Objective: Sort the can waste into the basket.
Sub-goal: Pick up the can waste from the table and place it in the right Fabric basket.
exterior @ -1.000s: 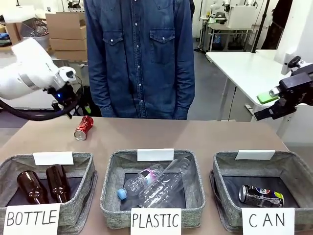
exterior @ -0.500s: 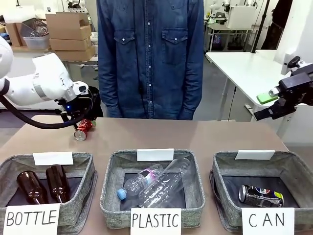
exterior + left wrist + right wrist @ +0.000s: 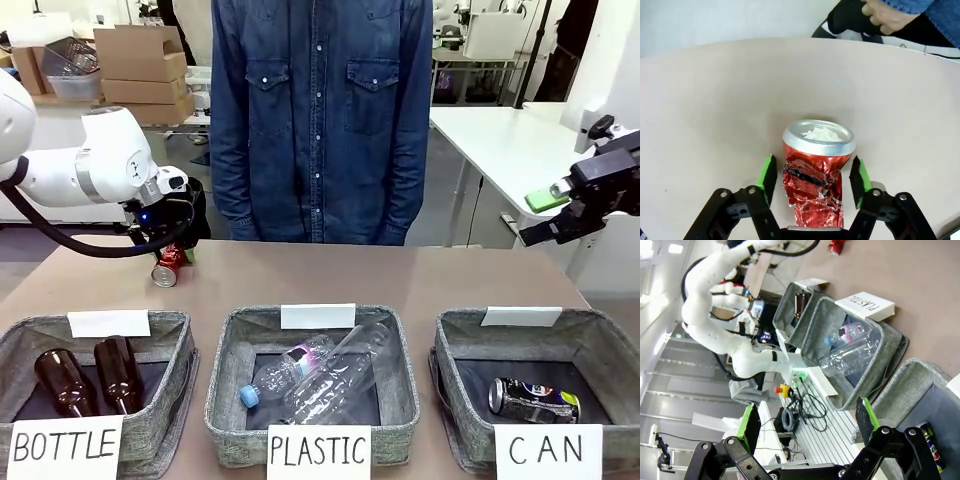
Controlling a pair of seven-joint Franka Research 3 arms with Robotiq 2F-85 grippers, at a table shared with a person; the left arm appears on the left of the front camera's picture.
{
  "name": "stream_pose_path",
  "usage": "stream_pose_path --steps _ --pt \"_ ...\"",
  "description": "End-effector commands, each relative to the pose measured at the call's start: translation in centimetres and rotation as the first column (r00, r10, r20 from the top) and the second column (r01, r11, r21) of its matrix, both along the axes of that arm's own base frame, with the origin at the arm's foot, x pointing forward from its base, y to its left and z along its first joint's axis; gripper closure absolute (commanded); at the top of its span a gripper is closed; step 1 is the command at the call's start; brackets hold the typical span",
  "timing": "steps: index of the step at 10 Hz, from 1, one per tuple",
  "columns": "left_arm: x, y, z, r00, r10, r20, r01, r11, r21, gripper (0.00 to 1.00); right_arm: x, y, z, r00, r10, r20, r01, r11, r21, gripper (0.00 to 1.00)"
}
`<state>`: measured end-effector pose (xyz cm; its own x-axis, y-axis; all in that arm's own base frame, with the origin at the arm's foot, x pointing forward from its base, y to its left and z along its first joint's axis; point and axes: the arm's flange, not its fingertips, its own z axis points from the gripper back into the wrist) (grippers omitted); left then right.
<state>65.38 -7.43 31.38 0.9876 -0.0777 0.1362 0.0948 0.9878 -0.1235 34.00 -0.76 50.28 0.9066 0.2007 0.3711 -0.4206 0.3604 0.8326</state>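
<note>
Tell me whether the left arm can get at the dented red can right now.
Likely yes: the left claw straddles the red can lying on the table, one green pad on each side, with nothing between them.

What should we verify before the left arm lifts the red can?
1. Red can centred between left end effector pads: ok.
2. Pads tight on the can: not ok, table shows between pad and can.
3. Room in CAN basket: ok, one dark can lies inside.
4. Person's hand off the table: ok.
5. Route to the basket clear of right end effector: cannot tell; it hangs open above the table's right end.
</note>
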Motion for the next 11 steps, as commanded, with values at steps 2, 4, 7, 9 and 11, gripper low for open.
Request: stream_pose_path --steps 2,4,7,9,11 --pt "0.6 -0.3 0.4 1.0 0.029 0.004 -0.029 0.999 0.033 1.0 0.1 -0.1 0.1 1.0 0.013 0.015 -0.013 1.0 -0.002 0.0" --pt "0.6 -0.2 0.6 1.0 0.026 0.003 -0.026 0.999 0.037 0.96 0.1 -0.1 0.1 1.0 0.013 0.015 -0.013 1.0 -0.002 0.0" --pt "-0.2 0.7 2.7 1.0 0.015 0.018 -0.015 1.0 -0.011 1.0 0.1 -0.1 0.1 1.0 0.013 0.015 -0.013 1.0 -0.002 0.0" --pt "-7.0 2.3 10.0 0.977 -0.212 0.017 0.213 0.972 -0.099 1.0 0.1 -0.1 0.1 1.0 0.013 0.015 -0.013 1.0 -0.002 0.0" --pt "-19.0 3.4 17.3 0.839 -0.516 0.176 0.537 0.836 -0.113 1.0 0.1 -0.1 0.1 1.0 0.013 0.015 -0.013 1.0 -0.002 0.0"
